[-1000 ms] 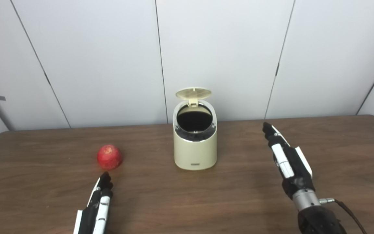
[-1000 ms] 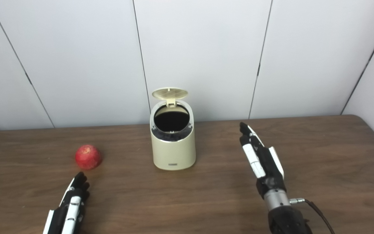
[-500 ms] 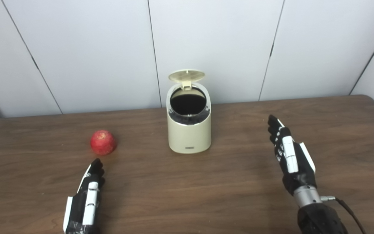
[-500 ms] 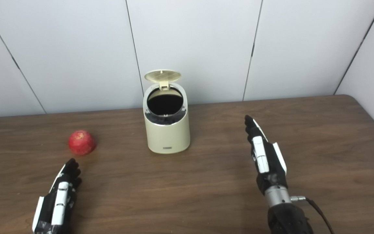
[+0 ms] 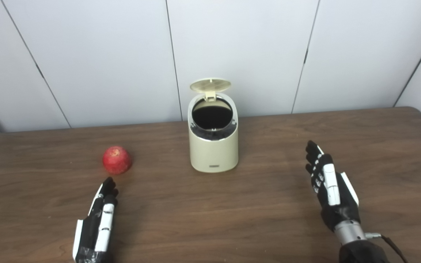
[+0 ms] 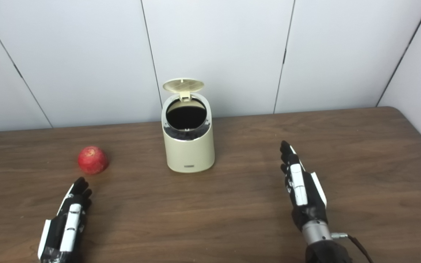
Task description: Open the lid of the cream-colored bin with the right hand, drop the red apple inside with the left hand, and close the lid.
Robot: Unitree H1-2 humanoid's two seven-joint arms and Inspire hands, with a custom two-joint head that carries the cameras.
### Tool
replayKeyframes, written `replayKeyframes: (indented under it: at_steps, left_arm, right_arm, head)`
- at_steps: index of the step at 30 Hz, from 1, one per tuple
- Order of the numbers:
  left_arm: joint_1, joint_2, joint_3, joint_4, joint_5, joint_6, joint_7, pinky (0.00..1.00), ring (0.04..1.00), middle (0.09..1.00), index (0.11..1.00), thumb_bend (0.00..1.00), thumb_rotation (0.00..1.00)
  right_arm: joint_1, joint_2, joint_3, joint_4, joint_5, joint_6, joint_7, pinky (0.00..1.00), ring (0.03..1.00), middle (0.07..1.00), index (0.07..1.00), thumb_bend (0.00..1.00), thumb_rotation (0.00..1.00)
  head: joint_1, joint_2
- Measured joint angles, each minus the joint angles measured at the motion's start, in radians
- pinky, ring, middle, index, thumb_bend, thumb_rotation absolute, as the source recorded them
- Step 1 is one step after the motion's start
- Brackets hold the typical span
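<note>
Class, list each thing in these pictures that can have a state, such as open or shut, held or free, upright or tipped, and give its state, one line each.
lid: flipped up, open.
cream-colored bin: upright on the table, mouth uncovered.
red apple: free on the table, held by nothing.
left hand: open, empty, just short of the apple.
right hand: open, empty, apart from the bin.
</note>
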Motion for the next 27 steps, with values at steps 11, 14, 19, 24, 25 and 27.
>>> replayKeyframes:
  at_steps: [11, 14, 19, 24, 25, 27]
  left_arm:
    - [0.000, -0.023, -0.025, 0.024, 0.037, -0.042, 0.001, 1.00, 0.979, 0.965, 0.965, 0.52, 0.67]
    - [0.000, -0.023, -0.027, 0.027, 0.037, -0.054, 0.001, 1.00, 0.981, 0.967, 0.967, 0.51, 0.66]
    - [-0.003, -0.034, -0.027, 0.031, 0.060, -0.056, 0.014, 1.00, 0.959, 0.939, 0.947, 0.47, 0.58]
    - [-0.002, -0.059, -0.028, 0.026, 0.080, -0.033, 0.041, 1.00, 0.958, 0.939, 0.957, 0.54, 0.39]
    - [-0.001, -0.066, -0.028, 0.025, 0.086, -0.034, 0.045, 0.96, 0.944, 0.935, 0.953, 0.56, 0.36]
    - [0.002, -0.075, -0.032, 0.022, 0.113, -0.038, 0.057, 0.90, 0.922, 0.934, 0.950, 0.58, 0.29]
  right_arm:
    - [0.008, -0.038, -0.026, 0.059, 0.054, -0.063, 0.046, 1.00, 1.000, 0.996, 0.978, 0.51, 1.00]
    - [0.008, -0.039, -0.026, 0.089, 0.058, -0.082, 0.054, 1.00, 1.000, 0.999, 0.981, 0.51, 1.00]
    - [0.008, -0.039, -0.031, 0.108, 0.075, -0.101, 0.057, 1.00, 1.000, 0.995, 0.981, 0.46, 1.00]
    - [0.011, -0.040, -0.033, 0.110, 0.084, -0.103, 0.059, 1.00, 1.000, 0.987, 0.975, 0.45, 1.00]
    - [0.013, -0.041, -0.034, 0.109, 0.087, -0.104, 0.059, 1.00, 1.000, 0.985, 0.971, 0.46, 1.00]
    - [0.016, -0.043, -0.035, 0.109, 0.093, -0.105, 0.063, 1.00, 0.999, 0.983, 0.966, 0.50, 1.00]
  head:
    - [0.118, -0.089]
    - [0.121, -0.098]
    - [0.176, -0.137]
    - [0.213, -0.157]
    - [0.213, -0.157]
    - [0.229, -0.161]
